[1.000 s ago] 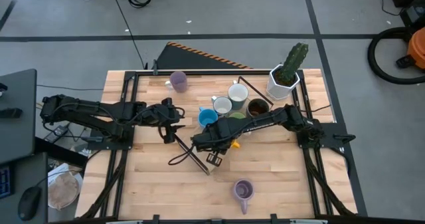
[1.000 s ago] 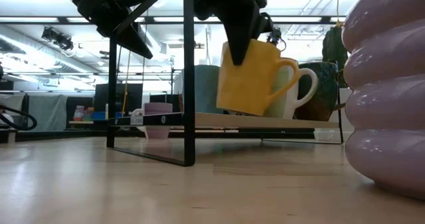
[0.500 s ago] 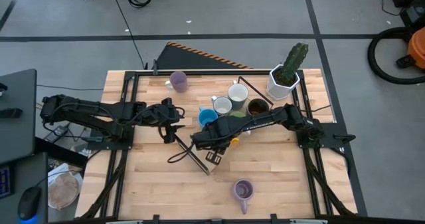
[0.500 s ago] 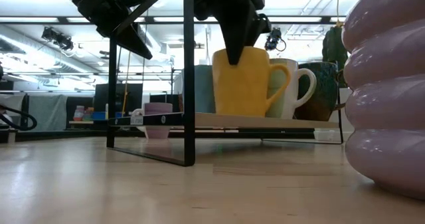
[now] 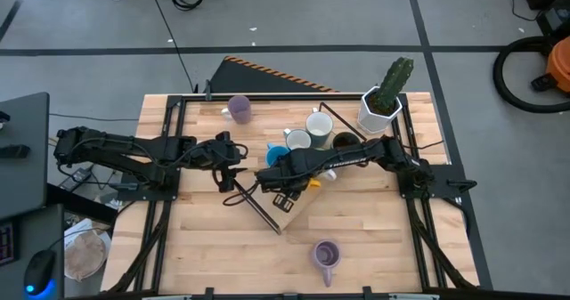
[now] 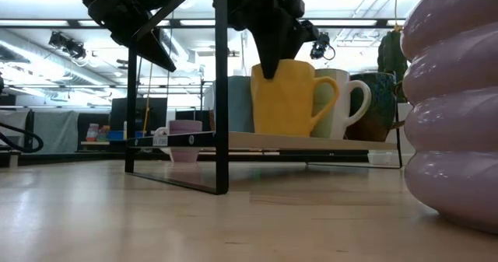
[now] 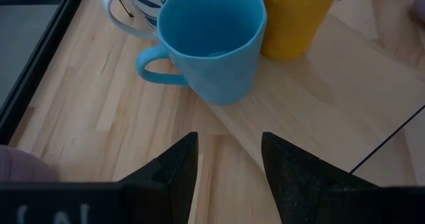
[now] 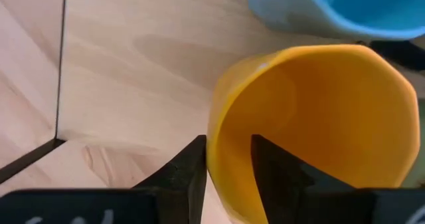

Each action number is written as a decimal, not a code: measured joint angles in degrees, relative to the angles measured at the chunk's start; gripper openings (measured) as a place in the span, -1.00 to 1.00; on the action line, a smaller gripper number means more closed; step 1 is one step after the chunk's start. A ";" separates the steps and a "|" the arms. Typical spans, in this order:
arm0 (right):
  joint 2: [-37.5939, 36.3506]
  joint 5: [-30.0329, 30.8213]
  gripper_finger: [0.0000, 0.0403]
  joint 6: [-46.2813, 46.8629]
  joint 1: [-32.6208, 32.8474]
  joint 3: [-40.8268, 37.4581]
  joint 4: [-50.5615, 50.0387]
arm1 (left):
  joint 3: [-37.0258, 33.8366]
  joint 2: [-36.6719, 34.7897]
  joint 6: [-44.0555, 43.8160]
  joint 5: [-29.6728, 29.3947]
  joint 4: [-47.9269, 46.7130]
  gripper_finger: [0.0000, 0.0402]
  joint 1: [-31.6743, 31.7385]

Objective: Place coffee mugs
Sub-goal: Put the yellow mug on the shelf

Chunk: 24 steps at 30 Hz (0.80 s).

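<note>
Yellow mug (image 8: 312,131) is sitting upright on the wooden shelf (image 6: 311,141), just beside the blue mug (image 7: 211,41). Right gripper (image 8: 228,164) is open around its rim, one finger inside and one outside. Left gripper (image 7: 227,161) is hovering spread apart near the blue mug.

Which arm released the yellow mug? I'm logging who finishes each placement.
Right: its end effector is open around the yellow mug's rim on the shelf; the left end effector is open beside the blue mug.
</note>
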 joint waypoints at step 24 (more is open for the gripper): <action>-1.44 4.87 -0.12 -6.73 5.58 7.80 -6.42 | -0.07 -0.02 -1.61 0.03 -4.28 -0.14 0.01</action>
